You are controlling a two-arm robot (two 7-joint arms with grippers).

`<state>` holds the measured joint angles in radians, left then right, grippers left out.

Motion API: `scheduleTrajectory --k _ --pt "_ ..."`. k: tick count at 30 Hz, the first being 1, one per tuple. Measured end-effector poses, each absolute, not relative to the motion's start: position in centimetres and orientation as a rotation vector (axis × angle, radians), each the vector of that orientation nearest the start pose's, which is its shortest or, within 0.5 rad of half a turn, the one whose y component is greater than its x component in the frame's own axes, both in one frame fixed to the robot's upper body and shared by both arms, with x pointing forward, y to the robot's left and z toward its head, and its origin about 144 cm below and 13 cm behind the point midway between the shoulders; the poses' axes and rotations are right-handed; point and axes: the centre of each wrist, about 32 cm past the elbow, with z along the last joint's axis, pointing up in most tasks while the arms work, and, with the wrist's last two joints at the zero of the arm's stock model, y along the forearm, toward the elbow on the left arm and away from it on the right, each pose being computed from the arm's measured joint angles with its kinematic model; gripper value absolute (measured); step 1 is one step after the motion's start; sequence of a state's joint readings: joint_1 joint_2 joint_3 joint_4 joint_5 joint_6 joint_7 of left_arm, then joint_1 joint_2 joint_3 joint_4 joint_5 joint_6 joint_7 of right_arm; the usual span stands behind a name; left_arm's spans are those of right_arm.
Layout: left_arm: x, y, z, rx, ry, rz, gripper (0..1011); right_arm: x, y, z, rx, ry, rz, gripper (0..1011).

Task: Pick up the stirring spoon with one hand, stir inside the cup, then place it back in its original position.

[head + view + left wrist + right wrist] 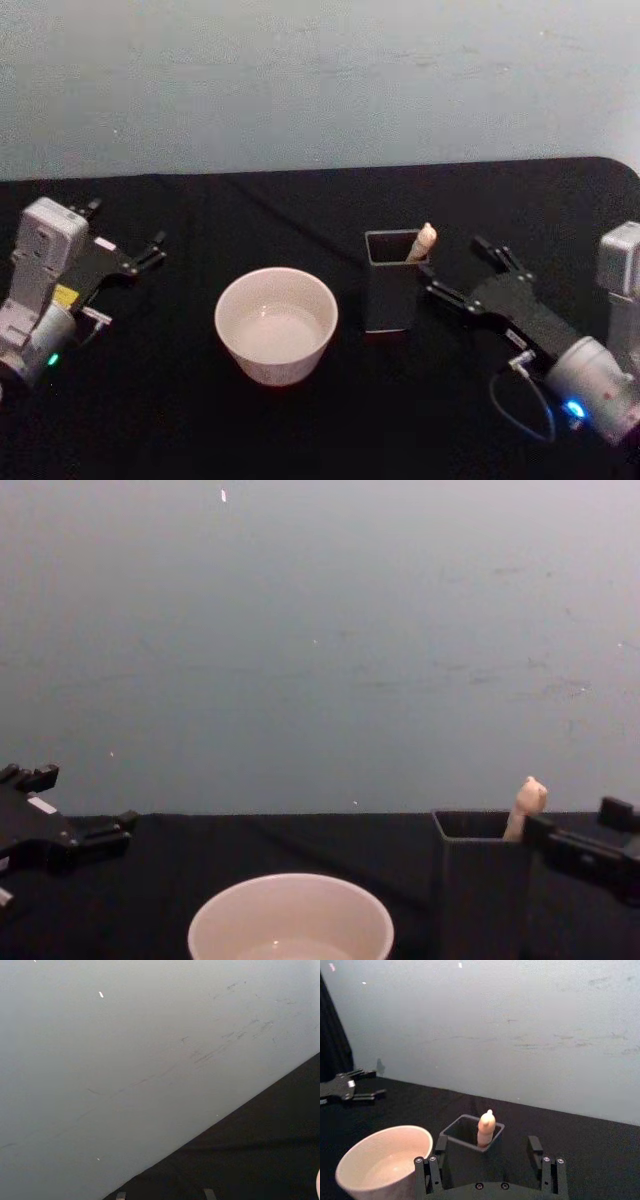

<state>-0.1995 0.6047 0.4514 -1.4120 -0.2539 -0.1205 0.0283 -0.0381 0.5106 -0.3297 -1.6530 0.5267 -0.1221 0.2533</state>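
One stirring spoon (424, 242) in holder (390, 300), cup (275, 368) beside

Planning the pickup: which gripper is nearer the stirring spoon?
Right. The right gripper sits open just beside the stirring spoon; the left gripper is far off past the cup.

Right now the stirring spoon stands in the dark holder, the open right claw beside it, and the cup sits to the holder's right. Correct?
No: the head view shows the cup left of the holder, not right. The stirring spoon does stand in the holder, the open right claw beside it.
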Motion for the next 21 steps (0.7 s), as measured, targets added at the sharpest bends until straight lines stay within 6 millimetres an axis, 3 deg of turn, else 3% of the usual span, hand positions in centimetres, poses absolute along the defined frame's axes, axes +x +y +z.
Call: scheduleTrajectory --k 8,21 --pt "48.9 31.0 114.0 0.304 -0.285 1.248 1001 45.2 -25.0 113.5 0.066 0.09 -1.027 1000" --pt "48.9 31.0 114.0 0.304 -0.285 1.248 1001 47.2 -24.1 113.3 0.076 0.086 -1.008 1000"
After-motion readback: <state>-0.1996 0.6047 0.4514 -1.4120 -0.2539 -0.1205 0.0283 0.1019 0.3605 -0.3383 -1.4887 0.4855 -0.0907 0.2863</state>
